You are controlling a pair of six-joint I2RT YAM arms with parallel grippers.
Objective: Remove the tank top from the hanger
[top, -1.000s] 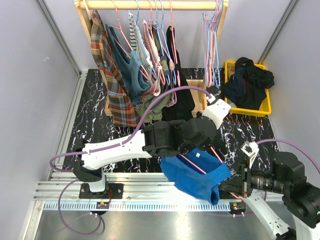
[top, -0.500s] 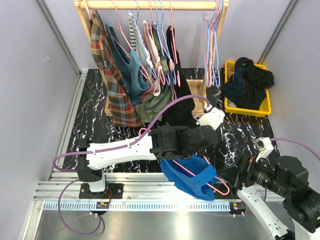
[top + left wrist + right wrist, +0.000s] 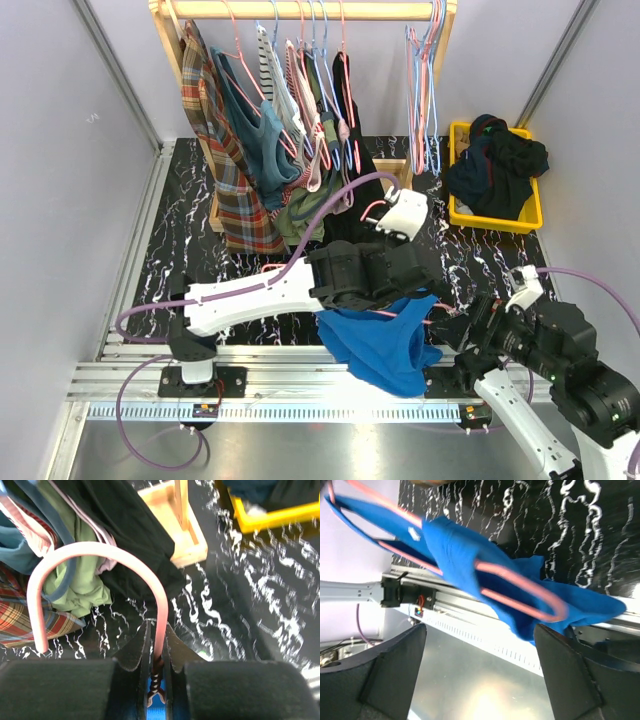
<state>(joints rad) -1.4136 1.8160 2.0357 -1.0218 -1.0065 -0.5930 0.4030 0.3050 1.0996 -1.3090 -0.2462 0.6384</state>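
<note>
Soft, matt blue cloth for the tank top [image 3: 385, 350]. Smooth pink coating, faintly glossy, on the hanger [image 3: 95, 550], with dark twisted wire at its neck. Glossy black table [image 3: 185, 240] with white marble veining. Pale, matt bare wood for the clothes rack [image 3: 300, 10] at the far edge. Shiny yellow plastic bin [image 3: 520, 224] near the far right corner. Dull silver metal rails [image 3: 300, 385] along the near edge.

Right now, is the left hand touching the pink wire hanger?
Touching. The left wrist view shows the left hand shut on the pink wire hanger at its twisted neck, just below the hook.
</note>
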